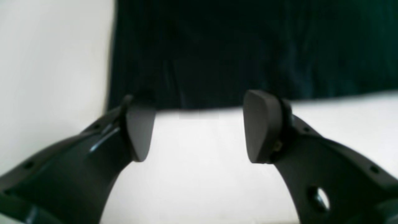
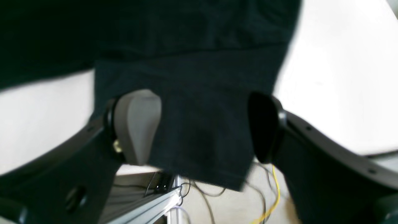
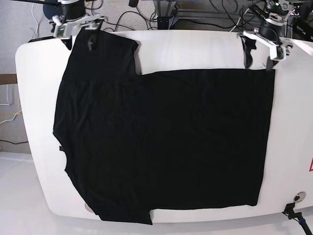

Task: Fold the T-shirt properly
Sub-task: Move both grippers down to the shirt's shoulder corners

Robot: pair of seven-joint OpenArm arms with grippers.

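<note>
White and rounded at its corners, the table fills the base view, with grey floor and tangled cables beyond its far edge. Near the front right corner a small black fitting with a cord sits on the tabletop, next to a red mark at the right rim. Spread flat across most of the surface lies the large black short-sleeved cloth T-shirt, plain side up, its hem toward the right and its sleeves toward the left; the near sleeve reaches the front rim, the far sleeve the back left corner. At that far left corner the right gripper stands with its jaws apart on either side of the far sleeve, without pinching it. At the far right, the left gripper has its jaws spread, just off the shirt's far hem corner over bare table.
</note>
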